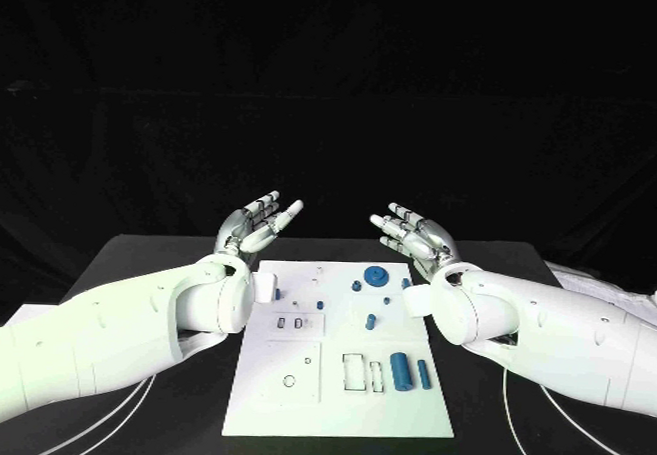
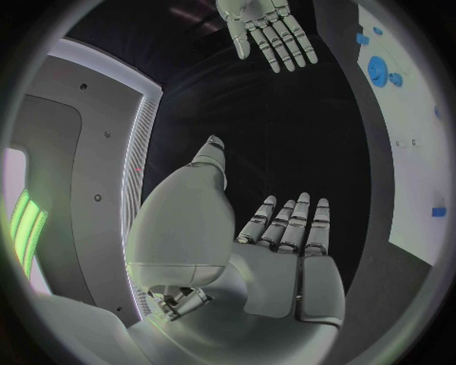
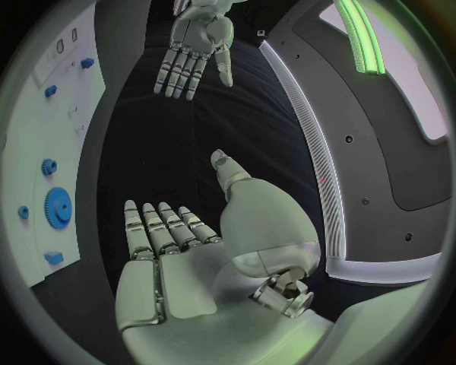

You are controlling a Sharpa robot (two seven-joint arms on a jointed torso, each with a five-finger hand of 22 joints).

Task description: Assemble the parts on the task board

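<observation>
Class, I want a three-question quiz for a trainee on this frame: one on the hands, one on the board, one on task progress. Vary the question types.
1. True or false: the left hand holds a blue part.
2. Which is larger: the blue gear at the far end of the task board, or the blue cylinder nearer the robot? A gear, B cylinder.
3. Fill in: the right hand is ___ and raised above the table.

Key: 1 false; 2 B; 3 open.
</observation>
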